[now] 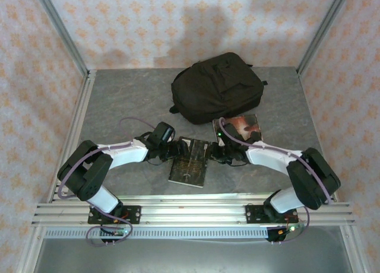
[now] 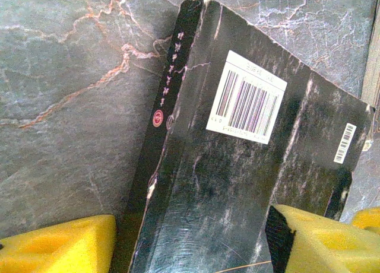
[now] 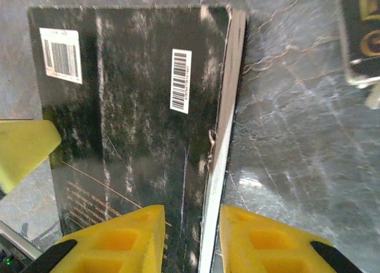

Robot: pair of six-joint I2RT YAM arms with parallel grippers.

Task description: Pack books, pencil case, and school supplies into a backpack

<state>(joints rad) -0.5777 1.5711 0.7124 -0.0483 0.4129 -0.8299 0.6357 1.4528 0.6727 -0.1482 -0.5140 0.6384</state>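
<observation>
Left gripper (image 2: 191, 225): spread wide, low over the left side of the black book (image 1: 189, 163), one finger on the counter (image 1: 119, 101) outside the spine, the other over the cover. Holding nothing. Probably posted there to grip the book by its spine.

Right gripper (image 3: 191, 213): narrowed to a slim gap, with the book's page edge running into that gap. Pinched or merely straddled, impossible to tell. Likely there to catch the loose edge, since a flat paperback offers hold only at its edges.

Book: flat on the counter between the two, near the middle, back cover up with two barcode labels showing. Long axis near to far, tilted slightly; spine to the left, pages to the right.

Backpack (image 1: 217, 86): at the far side, only a small gap beyond the book, no open mouth to be made out from above. Brown book (image 1: 242, 126): just near of the bag, right of the black one.
</observation>
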